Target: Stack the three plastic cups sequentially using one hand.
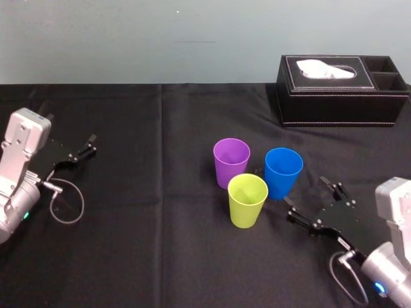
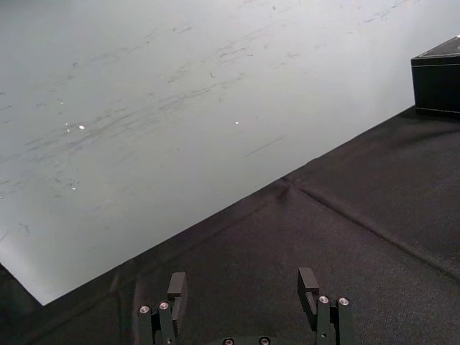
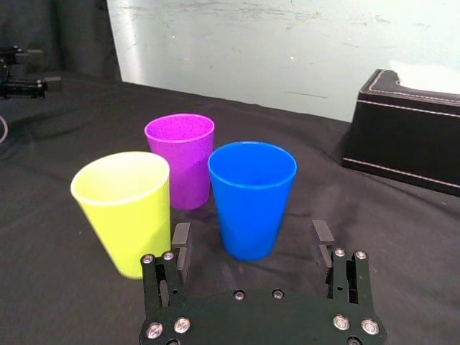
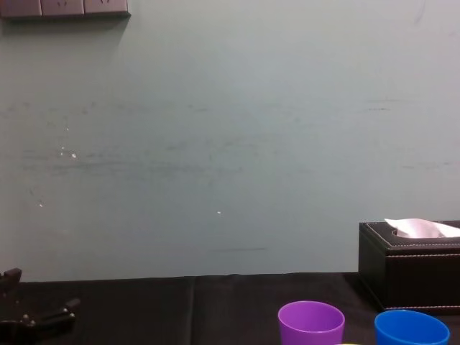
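Right gripper [image 1: 307,192] lined up on the blue cup [image 1: 283,172]; nothing stacked yet
Your gripper waits lower right, fingers apart and empty; purple cup [image 1: 231,162] and yellow-green cup [image 1: 248,199] crowd the blue one at centre frame, so pinch only its wall and lift straight; left gripper [image 1: 87,147] idles spread, far left.

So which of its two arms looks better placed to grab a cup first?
Right, I'd say. The right gripper is open and close beside the blue cup, aimed at it; the left gripper hangs far off across the table, facing the wall.
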`<action>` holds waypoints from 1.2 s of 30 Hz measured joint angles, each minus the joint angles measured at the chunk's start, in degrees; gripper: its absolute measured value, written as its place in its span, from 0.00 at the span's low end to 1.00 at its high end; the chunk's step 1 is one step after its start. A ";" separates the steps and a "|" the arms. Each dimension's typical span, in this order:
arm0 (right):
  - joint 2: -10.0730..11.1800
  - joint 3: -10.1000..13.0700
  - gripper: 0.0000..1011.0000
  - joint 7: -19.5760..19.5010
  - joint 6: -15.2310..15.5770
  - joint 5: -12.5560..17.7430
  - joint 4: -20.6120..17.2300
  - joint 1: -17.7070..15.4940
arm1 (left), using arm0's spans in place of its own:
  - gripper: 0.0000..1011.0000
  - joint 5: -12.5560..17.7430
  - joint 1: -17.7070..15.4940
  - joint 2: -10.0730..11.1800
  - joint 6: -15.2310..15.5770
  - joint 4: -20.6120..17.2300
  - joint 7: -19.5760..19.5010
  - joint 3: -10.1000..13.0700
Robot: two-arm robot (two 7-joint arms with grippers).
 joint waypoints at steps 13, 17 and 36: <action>-4.81 -0.52 0.99 1.96 3.41 -0.08 3.33 5.33 | 1.00 0.00 0.00 0.00 0.00 0.00 0.00 0.00; -5.64 -0.49 0.99 2.08 4.09 -0.74 3.80 6.11 | 1.00 0.00 0.00 0.00 0.00 0.00 0.00 0.00; -9.38 0.67 0.99 2.15 5.62 -4.03 6.63 9.06 | 1.00 0.00 0.00 0.00 0.00 0.00 0.00 0.00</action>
